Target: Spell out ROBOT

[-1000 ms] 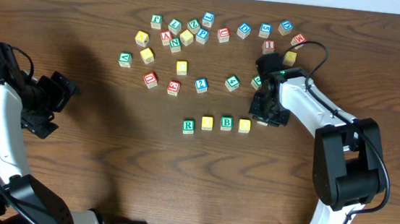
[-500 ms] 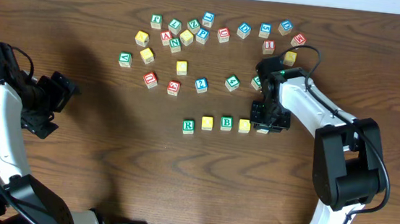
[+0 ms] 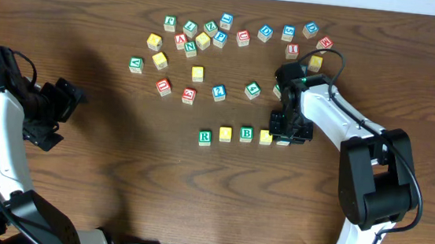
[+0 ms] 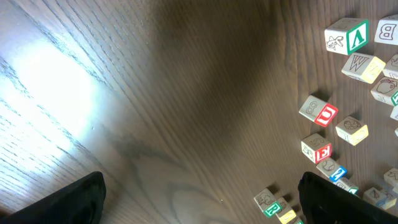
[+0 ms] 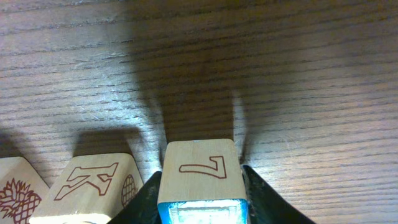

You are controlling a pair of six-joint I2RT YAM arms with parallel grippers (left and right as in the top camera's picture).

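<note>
Right wrist view is the useful one here: the cube (image 5: 199, 165) sits flat on the tabletop (image 3: 116, 192), right in the middle of the lower edge of the frame. The right gripper (image 5: 202, 202) has one of its jaws hard up against each side. Honestly I can't tell if they're pinching it or just sitting alongside.

In the overhead view that spot is just right of centre, at the right end of the row: R cube (image 3: 205, 137), first yellow cube (image 3: 225, 134), B cube (image 3: 246, 134), second yellow cube (image 3: 265, 136), then this cube mostly hidden under the arm. So the word looks about done to me.

The left gripper (image 4: 199, 186) is off at the left edge, jaws spread wide with nothing between them.

Handling-wise, I'd guess these cubes are light, rigid wood with smooth printed faces, so nothing fragile, but they'll probably skate or twist if nudged. Best hold is square across two opposite flat faces, not the corners. The neighbour cube (image 5: 87, 183) sits just beside it, so that side's tight.
</note>
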